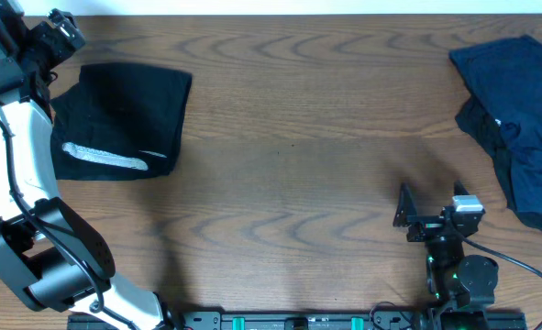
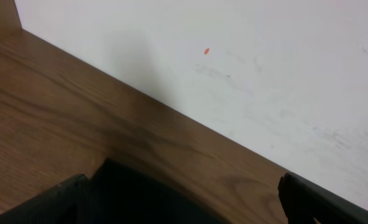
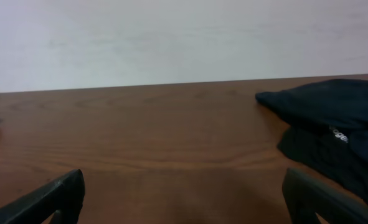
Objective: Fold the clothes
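Both my grippers stood wide open and held nothing. My left gripper (image 1: 61,35) hung over the table's (image 1: 289,174) far left corner, at the far corner of the black garment (image 1: 128,110). That garment lay roughly squared there, with a pale strip (image 1: 105,158) showing along its near edge. My right gripper (image 1: 431,209) sat about midway between the table's near and far edges, right of middle, well apart from the navy pile (image 1: 518,119) heaped at the table's far right corner. I judged both pieces soft, light and limp, likely to sag and drag on the wood. I would pinch a hem or corner, using 2 grippers on separate corners, never the middle.
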`<move>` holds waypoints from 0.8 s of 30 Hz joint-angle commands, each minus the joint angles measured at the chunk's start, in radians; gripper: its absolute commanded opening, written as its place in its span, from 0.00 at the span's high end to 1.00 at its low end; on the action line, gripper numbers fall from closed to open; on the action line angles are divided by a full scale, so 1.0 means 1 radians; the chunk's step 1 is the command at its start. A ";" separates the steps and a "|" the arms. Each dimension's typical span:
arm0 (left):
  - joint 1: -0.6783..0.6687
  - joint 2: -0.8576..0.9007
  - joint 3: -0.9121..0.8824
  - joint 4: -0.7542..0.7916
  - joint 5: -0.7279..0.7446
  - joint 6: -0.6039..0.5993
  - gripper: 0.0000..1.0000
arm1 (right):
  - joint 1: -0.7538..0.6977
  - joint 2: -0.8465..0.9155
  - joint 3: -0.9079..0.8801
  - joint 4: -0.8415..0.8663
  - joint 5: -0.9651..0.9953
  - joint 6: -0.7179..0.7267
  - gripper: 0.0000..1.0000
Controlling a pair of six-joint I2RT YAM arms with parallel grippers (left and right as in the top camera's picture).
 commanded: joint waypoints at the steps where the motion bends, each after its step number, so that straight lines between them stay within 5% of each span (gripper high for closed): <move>1: 0.000 0.007 -0.001 -0.002 0.003 -0.009 0.02 | -0.013 -0.007 -0.002 -0.006 0.008 -0.022 0.01; 24: 0.000 0.007 -0.001 -0.002 0.003 -0.009 0.02 | -0.047 -0.007 -0.002 -0.006 -0.002 -0.095 0.01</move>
